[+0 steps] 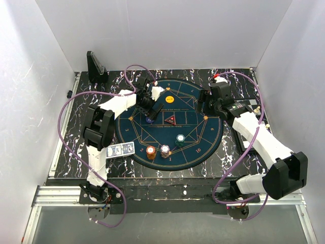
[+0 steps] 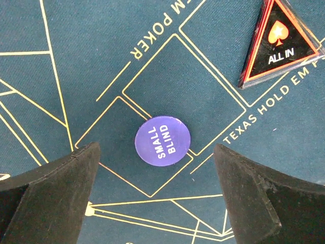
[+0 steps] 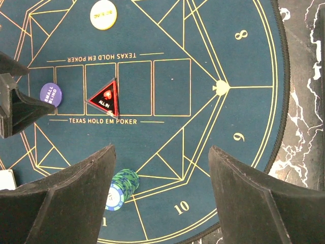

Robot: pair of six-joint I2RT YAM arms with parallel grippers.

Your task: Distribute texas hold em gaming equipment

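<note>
1. The left arm (image 1: 117, 104) is bent at the elbow and reached out from the left edge of the table (image 1: 71, 157) over the round blue mat (image 1: 195, 104).
2. The left gripper (image 2: 156, 150) is pointed down, with its fingers spread wide and nothing held in them.
3. A purple disc (image 2: 162, 141) marked "SMALL BLIND" is laid flat on the mat, under the gap between those fingers and not touched by them.
4. A red and black triangle (image 2: 282, 43) marked "ALL IN" is seen near the middle of the mat.
5. The right arm (image 1: 264, 140) is folded at the table's right edge and stretched to the mat's far right edge.
6. The right gripper (image 3: 161, 152) is held above the mat, spread wide, with nothing gripped.
7. An orange stack (image 1: 151, 151), a white stack (image 1: 165, 149) and a teal stack (image 1: 180, 138) of chips are set by the mat's near edge.
8. Cards (image 1: 121, 149) are laid on the table, just off the mat's near left edge.
9. A yellow disc (image 1: 169, 97) is seen by the mat's far edge.
</note>
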